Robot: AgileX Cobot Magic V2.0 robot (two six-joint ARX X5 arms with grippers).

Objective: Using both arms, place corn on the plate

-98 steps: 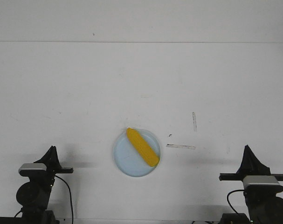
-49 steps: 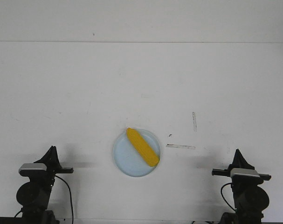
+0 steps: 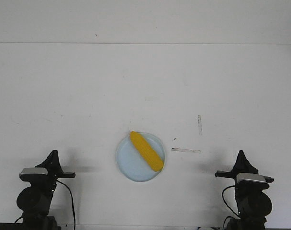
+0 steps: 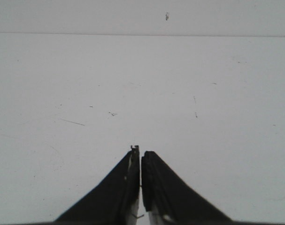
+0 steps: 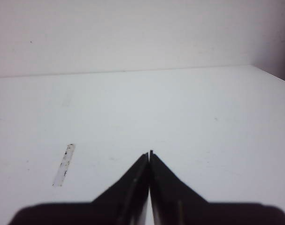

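Observation:
The yellow corn (image 3: 146, 151) lies slantwise on the pale blue plate (image 3: 131, 167) at the middle front of the white table, its ends near the rim. My left gripper (image 3: 53, 154) is shut and empty at the front left, well away from the plate; in the left wrist view (image 4: 140, 151) its jaws are together over bare table. My right gripper (image 3: 241, 154) is shut and empty at the front right; in the right wrist view (image 5: 149, 153) its tips meet. Neither wrist view shows the corn or plate.
Two strips of worn tape lie right of the plate, one flat (image 3: 186, 150) and one upright (image 3: 200, 124); one shows in the right wrist view (image 5: 63, 165). The table's far edge meets a white wall (image 3: 145, 21).
My right arm has drawn back and inward toward the front edge, its gripper moving left. The left arm, corn and plate have not moved.

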